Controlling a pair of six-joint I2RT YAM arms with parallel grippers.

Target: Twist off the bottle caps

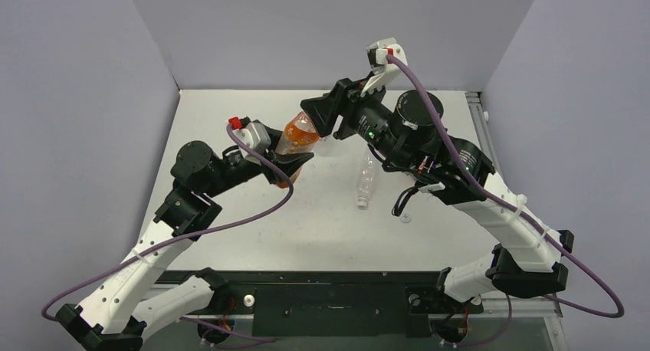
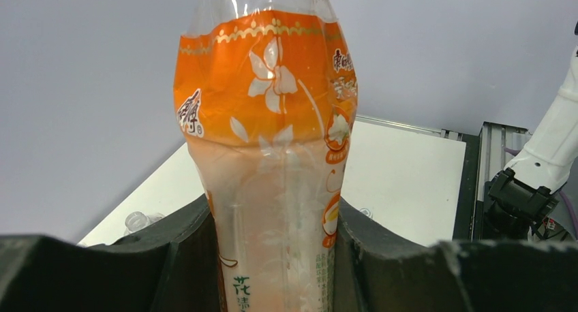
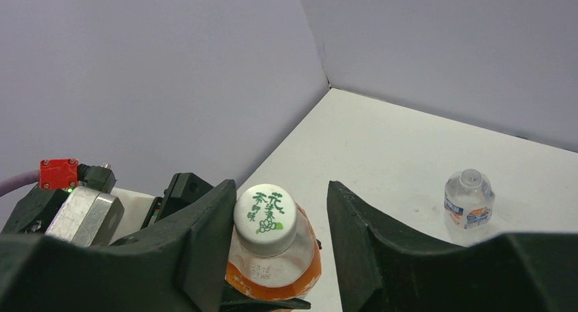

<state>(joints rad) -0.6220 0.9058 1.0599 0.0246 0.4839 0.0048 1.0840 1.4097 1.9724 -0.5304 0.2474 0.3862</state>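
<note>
**Two grips, one bottle: the cap could slip or the whole bottle could turn**

One white cap [image 3: 265, 219] with green print sits between the fingers of the right end effector [image 3: 279, 210]. That end effector is partly open. One finger lies against the cap or just beside it, and a plain gap shows on the other side. The cap is on the orange bottle [image 2: 272, 121]. The left end effector [image 2: 272, 257] is closed on the bottle's body over the label, below its upper orange band and holds it tilted above the desk [image 1: 322, 228].

The main risk is the off-centre fit. When the far finger comes in, it could shove the cap sideways and lever the neck against the left grip.

The bottle wall looks thin and soft. If it gives under the left fingers, the bottle may spin along with the cap and nothing will loosen. Squeezing harder to stop that could crumple it.

The cap looks smooth, so a shallow hold near its top could skid off during the twist.

If the bottle works loose, it would drop to the desk below. A clear bottle [image 3: 467, 203] lies there, well off to one side of the right end effector.
</note>
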